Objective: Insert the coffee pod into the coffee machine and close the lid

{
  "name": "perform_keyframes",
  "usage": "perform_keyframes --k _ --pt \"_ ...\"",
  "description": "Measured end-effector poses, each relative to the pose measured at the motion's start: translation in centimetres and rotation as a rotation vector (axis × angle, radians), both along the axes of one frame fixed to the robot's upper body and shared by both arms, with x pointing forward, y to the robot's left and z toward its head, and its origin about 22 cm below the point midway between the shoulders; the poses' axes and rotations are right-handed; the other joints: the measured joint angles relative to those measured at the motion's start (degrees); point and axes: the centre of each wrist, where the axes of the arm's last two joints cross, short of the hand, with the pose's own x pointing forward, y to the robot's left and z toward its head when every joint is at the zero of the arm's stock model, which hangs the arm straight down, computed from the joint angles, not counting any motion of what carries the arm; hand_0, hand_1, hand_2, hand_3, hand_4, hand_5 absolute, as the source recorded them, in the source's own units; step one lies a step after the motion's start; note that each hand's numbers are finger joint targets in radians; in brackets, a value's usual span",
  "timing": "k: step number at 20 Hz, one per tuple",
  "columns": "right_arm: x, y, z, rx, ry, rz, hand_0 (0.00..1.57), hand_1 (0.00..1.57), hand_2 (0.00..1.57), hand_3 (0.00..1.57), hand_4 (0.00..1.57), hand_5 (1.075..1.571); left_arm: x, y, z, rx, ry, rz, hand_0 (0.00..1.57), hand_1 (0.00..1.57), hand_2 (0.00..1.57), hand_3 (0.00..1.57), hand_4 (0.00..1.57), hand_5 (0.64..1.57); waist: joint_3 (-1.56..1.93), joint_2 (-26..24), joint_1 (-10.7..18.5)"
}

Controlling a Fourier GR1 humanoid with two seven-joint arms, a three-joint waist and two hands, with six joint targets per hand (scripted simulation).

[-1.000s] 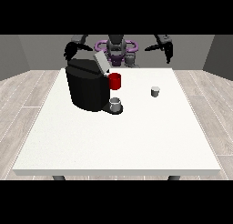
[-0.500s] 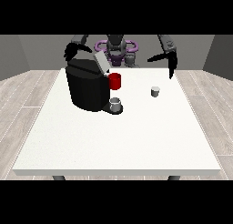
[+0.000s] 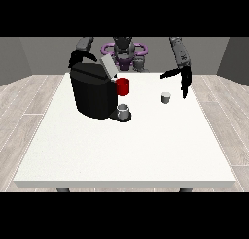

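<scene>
1. You had the white table filling the middle of the frame, with the robot small at the top centre behind its far edge.
2. You had the black coffee machine standing on the table in the upper left part of the frame, its grey lid tilted up and open.
3. On the machine's front, towards frame centre, you could see a red part; below it a small grey cup sat on the machine's base.
4. The coffee pod, a small pale cylinder, stood upright on the table right of centre in the upper half of the frame, well apart from the machine and not in it.
5. Your hand at the view's right hung above the table, just up and to the right of the pod and not touching it. Its fingers were spread apart and straight, one part reaching left above the pod and another pointing down just to the right of it; it held nothing.
6. Your hand at the view's left was at the upper left, close behind the top of the machine. It showed only as a dark shape there, so you could not tell how it was set.
</scene>
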Motion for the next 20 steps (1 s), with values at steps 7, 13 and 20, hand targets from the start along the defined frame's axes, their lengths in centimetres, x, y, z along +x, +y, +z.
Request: perform_keyframes --k 7,13,20 --pt "1.1 0.7 -0.3 -0.029 0.041 -0.023 0.00 0.00 0.00 0.00 0.42 1.571 1.2 -1.8 -1.2 0.103 0.055 -0.035 0.00 0.00 0.46 0.00 0.00 1.571 0.01 0.76 0.70" --pt "1.6 -0.2 -1.1 -0.048 0.065 -0.042 0.00 0.00 0.00 0.00 0.43 1.571 1.7 -1.9 -2.0 0.163 0.101 -0.024 0.81 0.81 0.85 0.50 0.00 1.571 0.02 0.33 1.00" --pt "1.6 0.2 -0.6 -0.039 0.067 -0.031 0.00 0.00 0.00 0.00 0.43 1.571 1.2 -0.7 -3.3 0.294 0.145 -0.022 0.57 0.57 0.70 0.41 0.00 1.571 0.01 0.84 0.06"
